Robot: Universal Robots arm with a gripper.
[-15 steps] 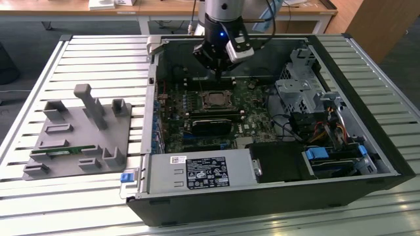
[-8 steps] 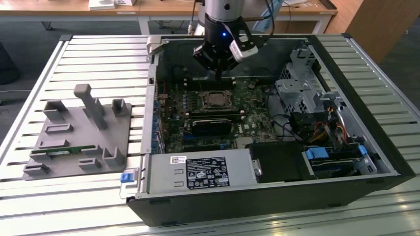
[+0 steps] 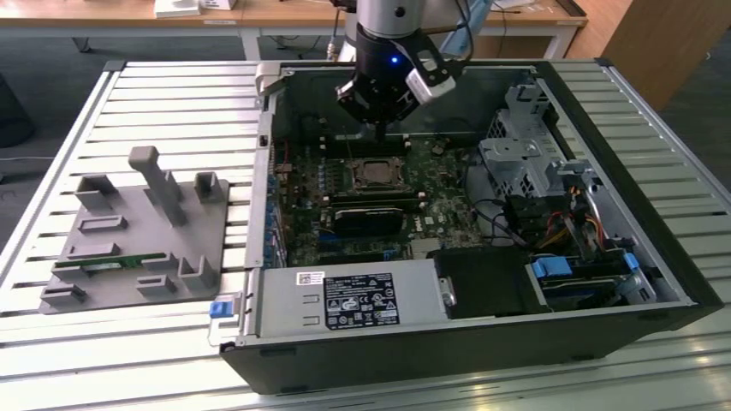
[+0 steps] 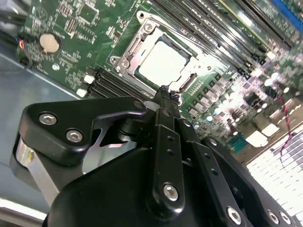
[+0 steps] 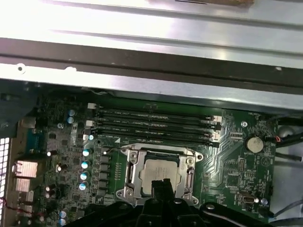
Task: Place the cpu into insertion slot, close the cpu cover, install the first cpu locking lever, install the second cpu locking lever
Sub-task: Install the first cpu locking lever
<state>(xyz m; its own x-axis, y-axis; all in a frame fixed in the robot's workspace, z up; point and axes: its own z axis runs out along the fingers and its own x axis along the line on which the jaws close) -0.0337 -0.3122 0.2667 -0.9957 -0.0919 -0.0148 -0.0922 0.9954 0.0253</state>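
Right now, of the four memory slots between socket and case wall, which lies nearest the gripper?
The slot bordering the cpu cover; the other three lie beyond it, toward the case wall. The gripper hovers by the cpu.

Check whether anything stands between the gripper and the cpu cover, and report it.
Nothing visible does. In the second wrist view the gripper hangs over the socket with only open air past its tip. In the first wrist view the cpu cover lies down, framing the cpu, and no cable or card crosses the gap.
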